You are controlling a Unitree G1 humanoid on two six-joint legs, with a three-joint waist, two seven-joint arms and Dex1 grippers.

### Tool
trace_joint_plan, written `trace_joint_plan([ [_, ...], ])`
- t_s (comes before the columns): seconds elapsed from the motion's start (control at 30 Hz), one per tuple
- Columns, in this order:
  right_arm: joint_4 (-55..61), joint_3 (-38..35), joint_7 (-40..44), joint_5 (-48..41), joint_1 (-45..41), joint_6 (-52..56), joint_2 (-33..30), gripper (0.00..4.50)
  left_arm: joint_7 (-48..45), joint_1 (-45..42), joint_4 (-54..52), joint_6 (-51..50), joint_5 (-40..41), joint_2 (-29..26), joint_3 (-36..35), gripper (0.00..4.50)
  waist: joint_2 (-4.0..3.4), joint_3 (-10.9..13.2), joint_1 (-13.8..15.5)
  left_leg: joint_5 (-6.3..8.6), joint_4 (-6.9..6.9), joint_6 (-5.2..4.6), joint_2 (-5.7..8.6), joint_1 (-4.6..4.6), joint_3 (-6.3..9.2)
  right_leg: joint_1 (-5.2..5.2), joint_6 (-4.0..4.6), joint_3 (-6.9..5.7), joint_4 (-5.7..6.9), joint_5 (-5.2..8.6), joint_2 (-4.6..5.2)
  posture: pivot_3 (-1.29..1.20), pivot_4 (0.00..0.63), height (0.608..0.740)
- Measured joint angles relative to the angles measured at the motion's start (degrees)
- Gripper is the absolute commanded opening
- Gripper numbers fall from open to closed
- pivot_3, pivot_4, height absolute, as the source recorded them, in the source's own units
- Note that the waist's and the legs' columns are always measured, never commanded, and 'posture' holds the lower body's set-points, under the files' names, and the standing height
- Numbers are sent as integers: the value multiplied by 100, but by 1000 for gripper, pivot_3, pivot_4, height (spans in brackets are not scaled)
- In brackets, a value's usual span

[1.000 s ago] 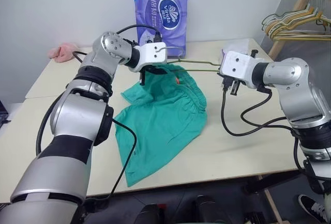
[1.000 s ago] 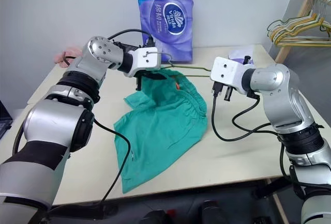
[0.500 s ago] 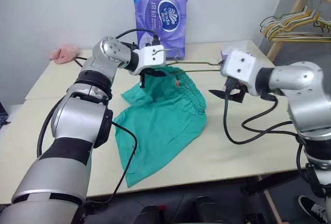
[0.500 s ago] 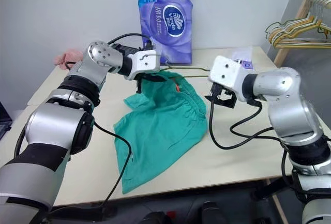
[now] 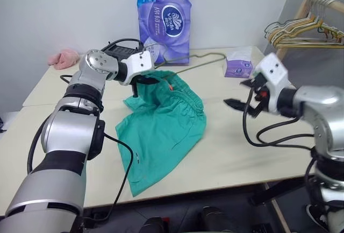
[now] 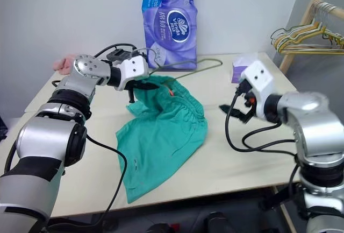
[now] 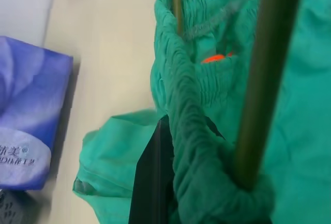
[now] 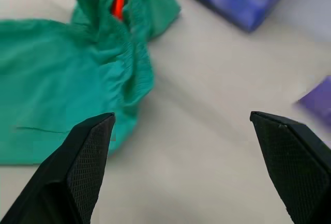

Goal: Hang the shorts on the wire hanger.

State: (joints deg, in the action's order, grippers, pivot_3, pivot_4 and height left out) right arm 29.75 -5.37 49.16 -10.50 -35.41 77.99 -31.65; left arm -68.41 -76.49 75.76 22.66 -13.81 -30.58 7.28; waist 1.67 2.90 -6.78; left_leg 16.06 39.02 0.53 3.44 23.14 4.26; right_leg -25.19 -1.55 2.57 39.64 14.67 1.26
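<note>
Moved: right end effector [image 5: 239,93] let go of the hanger [image 5: 194,62] and backed off toward the desk's right edge, so it now hangs clear of everything over bare desk [image 5: 231,141].
Right end effector state: fingers spread wide, nothing between them; the wrist view looks at a slant across the desk with the shorts [image 5: 164,120] off to one side.
Left end effector [image 5: 141,82]: pressed together, pinching the bunched waistband, with the hanger wire running right alongside that bunch in the left wrist view. Can't tell for sure whether the wire itself is clamped too or just trapped in the fabric.
Hanger: one end sits at the left grip, the rest reaches across toward the desk's back edge, near the purple pack [image 5: 163,18] and short of the tissue box [image 5: 238,67]. Looks like it swung that way once the right side released it.
Shorts: waistband corner lifted near the back-middle of the desk, the legs draped flat toward the front edge.
What it means: my guess is only one arm carries hanger and shorts now, so the hang isn't done; the right one probably needs a fresh grab.
Left arm pose: reaching forward, wrist angled down and inward.
Right arm pose: elbow bent, pointing inward toward the shorts.
</note>
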Motion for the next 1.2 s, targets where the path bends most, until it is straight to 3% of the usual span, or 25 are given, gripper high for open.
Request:
trace_joint_plan([
  [0.13,-568,-2,-73,-662,331,376,772,4454,-318,188,-376,-210,430,63,-264,0,-14,-32,-92,0,-1,-1,1,-1,3,1,0,-1,2,0,0,-149,0,740],
  [0.3,-1412,186,-423,-695,244,-196,777,4454,-461,428,-645,-465,567,48,-276,0,-21,-43,-173,0,-5,0,0,-4,8,-2,1,-5,4,1,-1,-99,0,740],
  [0.4,-1900,295,-796,-655,-40,-570,1207,4454,-482,503,-864,-590,645,4,-284,0,-22,-45,-226,-1,-8,2,0,-7,9,-5,3,-4,17,4,-2,-82,5,740],
  [0.7,-1980,591,-1471,-867,-236,-805,2071,4454,-465,622,-1100,-837,705,-190,-297,0,-25,-58,-211,-9,-5,17,3,-6,18,-3,1,-9,24,8,0,-73,5,740],
  [0.87,-1872,677,-1659,-933,-234,-807,2043,4454,-437,622,-1114,-845,706,-187,-297,0,-25,-58,-164,-9,-4,16,6,-6,18,-1,1,-9,22,8,1,-72,19,740],
  [1.0,-1892,675,-1750,-946,-165,-962,2024,3548,-416,621,-1114,-848,705,-186,-296,0,-25,-58,-161,-8,-4,14,7,-6,15,-2,1,-6,22,8,2,-77,20,740],
  [1.2,-1918,687,-1835,-943,-102,-1191,1854,1286,-420,622,-1114,-848,704,-183,-295,0,-25,-58,-153,2,-4,-2,6,-6,15,-2,1,-7,21,8,1,-78,25,740],
])
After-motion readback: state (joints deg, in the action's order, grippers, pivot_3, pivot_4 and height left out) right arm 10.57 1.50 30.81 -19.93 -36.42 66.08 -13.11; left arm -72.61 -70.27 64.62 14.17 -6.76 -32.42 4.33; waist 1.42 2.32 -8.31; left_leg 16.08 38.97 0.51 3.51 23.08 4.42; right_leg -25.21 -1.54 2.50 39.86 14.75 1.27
